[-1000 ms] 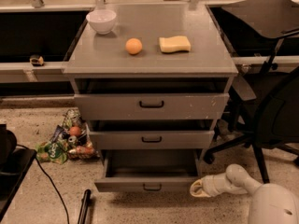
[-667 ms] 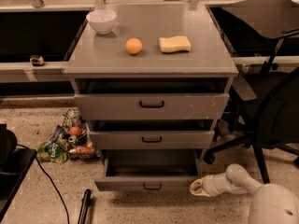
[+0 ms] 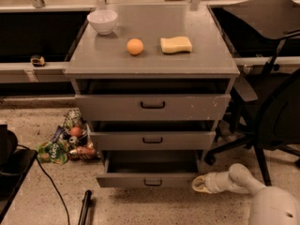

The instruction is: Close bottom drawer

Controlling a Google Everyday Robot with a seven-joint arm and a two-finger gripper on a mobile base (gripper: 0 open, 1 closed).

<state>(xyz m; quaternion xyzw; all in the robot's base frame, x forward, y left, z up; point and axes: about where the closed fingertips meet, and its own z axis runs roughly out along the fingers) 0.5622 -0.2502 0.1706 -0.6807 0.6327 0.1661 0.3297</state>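
Observation:
The grey cabinet [image 3: 152,60] has three drawers, all partly pulled out. The bottom drawer [image 3: 151,178] is the lowest one, a shallow grey tray with a small black loop handle [image 3: 153,182], standing open over the floor. My gripper [image 3: 199,184] is at the end of the white arm [image 3: 234,179] coming in from the lower right. It sits low by the floor, right next to the right end of the bottom drawer's front panel.
A white bowl [image 3: 102,21], an orange [image 3: 135,46] and a yellow sponge [image 3: 176,44] sit on the cabinet top. Snack bags and cans [image 3: 70,142] lie on the floor at left. A black office chair [image 3: 276,111] stands at right. A cable and black pole [image 3: 84,207] lie on the floor.

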